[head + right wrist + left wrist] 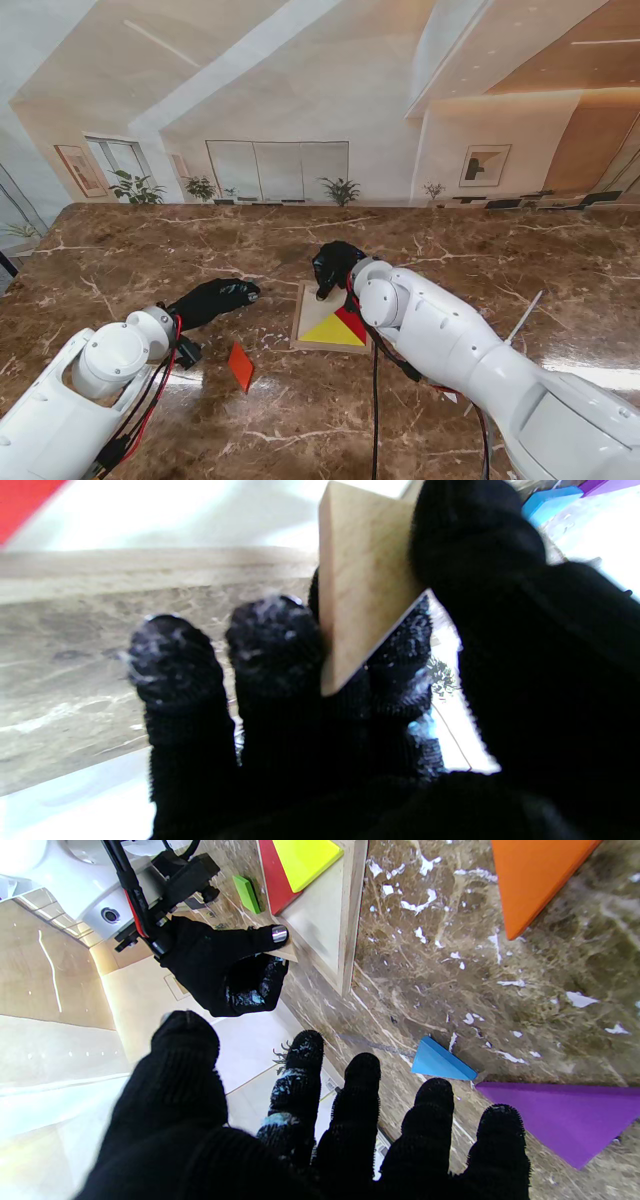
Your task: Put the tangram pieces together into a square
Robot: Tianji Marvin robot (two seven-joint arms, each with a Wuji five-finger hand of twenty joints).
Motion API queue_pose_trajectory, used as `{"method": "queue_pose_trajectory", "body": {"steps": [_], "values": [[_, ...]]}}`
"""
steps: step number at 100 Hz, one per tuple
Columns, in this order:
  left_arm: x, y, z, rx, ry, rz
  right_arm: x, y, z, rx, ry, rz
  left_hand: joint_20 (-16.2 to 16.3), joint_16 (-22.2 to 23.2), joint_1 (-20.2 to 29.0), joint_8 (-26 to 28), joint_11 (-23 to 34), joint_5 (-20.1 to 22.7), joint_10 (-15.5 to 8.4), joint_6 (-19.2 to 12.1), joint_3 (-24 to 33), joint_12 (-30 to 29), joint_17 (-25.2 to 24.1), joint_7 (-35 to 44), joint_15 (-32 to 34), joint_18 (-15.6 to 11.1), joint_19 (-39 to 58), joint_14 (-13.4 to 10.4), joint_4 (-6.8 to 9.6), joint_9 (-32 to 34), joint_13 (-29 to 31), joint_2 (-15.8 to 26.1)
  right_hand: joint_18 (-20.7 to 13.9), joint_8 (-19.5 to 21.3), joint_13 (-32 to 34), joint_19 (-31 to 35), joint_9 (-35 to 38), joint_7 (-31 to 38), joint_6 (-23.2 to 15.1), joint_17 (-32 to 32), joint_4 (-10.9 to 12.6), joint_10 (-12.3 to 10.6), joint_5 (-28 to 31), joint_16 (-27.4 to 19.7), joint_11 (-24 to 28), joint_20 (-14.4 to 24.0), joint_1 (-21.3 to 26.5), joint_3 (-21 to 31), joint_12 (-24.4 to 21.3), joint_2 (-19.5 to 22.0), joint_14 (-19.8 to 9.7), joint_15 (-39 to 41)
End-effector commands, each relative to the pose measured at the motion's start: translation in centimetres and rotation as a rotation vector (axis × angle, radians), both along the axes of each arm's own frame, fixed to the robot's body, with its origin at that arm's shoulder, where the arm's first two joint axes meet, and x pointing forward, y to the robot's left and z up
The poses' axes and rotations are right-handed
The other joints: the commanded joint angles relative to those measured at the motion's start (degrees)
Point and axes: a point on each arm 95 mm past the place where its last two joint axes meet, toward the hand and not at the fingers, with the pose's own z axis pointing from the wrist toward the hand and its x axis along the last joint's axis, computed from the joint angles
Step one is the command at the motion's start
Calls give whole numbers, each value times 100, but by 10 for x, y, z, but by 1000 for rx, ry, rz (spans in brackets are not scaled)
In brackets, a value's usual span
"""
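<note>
A wooden tray (303, 318) lies in the middle of the table with a yellow triangle (333, 330) and a red triangle (353, 323) in it. My right hand (335, 268) hovers over the tray's far edge, shut on a plain wooden piece (360, 590) pinched between thumb and fingers; the left wrist view also shows that piece (281, 954). My left hand (215, 298) is open to the left of the tray, fingers spread. An orange parallelogram (240, 366) lies nearer to me. Beside the left hand's fingers are a blue triangle (442, 1062) and a purple triangle (565, 1115).
A small green piece (246, 892) lies on the table beyond the tray (345, 915), beside the red triangle (274, 880); my right arm hides it in the stand view. A white stick (523, 318) lies on the brown marble table at the right.
</note>
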Motion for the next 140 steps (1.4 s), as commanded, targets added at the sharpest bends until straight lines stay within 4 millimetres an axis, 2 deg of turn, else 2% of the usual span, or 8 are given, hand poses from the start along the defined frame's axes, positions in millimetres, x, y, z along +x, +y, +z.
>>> {"method": "queue_pose_trajectory", "body": {"steps": [1, 41, 78, 140], "values": [[-2, -1, -2, 2, 8, -1, -3, -2, -9, -8, 24, -4, 45, -19, 99, -152, 18, 142, 88, -25, -156, -14, -10, -67, -58, 32, -111, -4, 115, 148, 80, 207, 77, 5, -73, 63, 496, 211, 65, -7, 108, 76, 304, -39, 21, 102, 280, 84, -34, 40, -88, -40], [-2, 0, -3, 4, 18, 0, -5, -5, -19, -36, 32, -10, 45, -17, 99, -150, 17, 150, 95, -38, -160, -14, -12, -63, -56, 28, -112, -3, 115, 147, 86, 201, -96, -8, -70, 81, 227, 198, -18, -294, 97, 25, 339, -210, -123, 129, 249, 47, 138, 16, -171, -368], [-3, -1, -3, 5, 27, 1, -6, -5, -18, -46, 26, -2, 45, -16, 105, -150, 17, 152, 87, -28, -156, -13, -13, -64, -54, 28, -112, -11, 117, 147, 89, 205, -242, -6, -49, 170, 60, 158, -30, -389, 68, -51, 430, -266, -169, 126, 160, 28, 264, -69, -262, -459], [-3, 1, -3, 3, 30, 4, -8, -3, -19, -90, 45, 9, 46, -14, 120, -149, 16, 156, 97, -33, -151, -14, -6, -62, -52, 35, -109, 8, 112, 149, 95, 214, -317, 67, -50, 251, -85, 67, -101, -401, 41, -72, 280, -266, -164, 57, -53, 136, 260, 160, -294, -411]]}}
